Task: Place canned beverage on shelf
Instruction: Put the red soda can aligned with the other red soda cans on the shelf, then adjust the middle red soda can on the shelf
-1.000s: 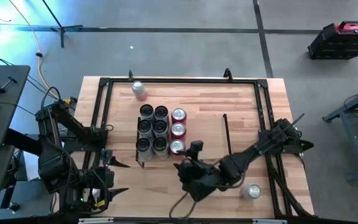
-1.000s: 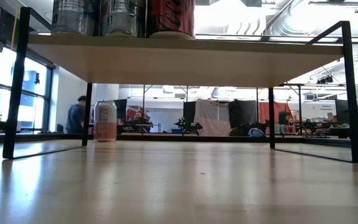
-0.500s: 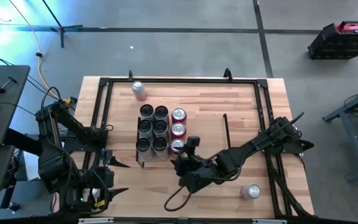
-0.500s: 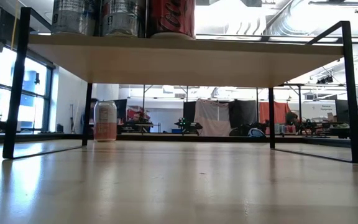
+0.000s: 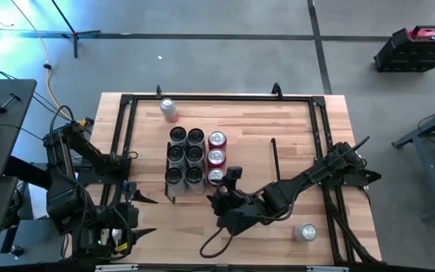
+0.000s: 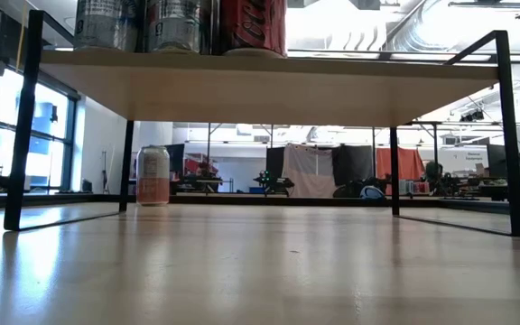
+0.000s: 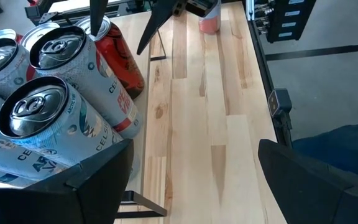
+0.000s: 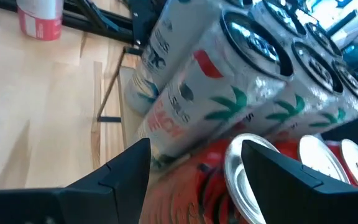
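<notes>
left tool: parked at counter's near-left edge, well apart from the cans; fingers spread wide, nothing btwn them.
shelf: low light-wood board on black wire frames, just ahead of right tool; left part filled w/ silver cans, right part bare.
red cans: row of three on shelf, right beside the silver block.
nearest red can: standing on shelf, rim btwn right tool's fingers, looks just set down.
right tool: straddles that can; fingers apart, either side of it; can't tell if pads touch.
loose cans: pink can far beyond both tools; silver can behind right tool, near its arm.
handling, judged: thin alu wall, stiff if full but dents; smooth, slippery; tall, tips easy.
hold: mid-body, opposite sides, upright, moderate squeeze, clear of neighbours.
</notes>
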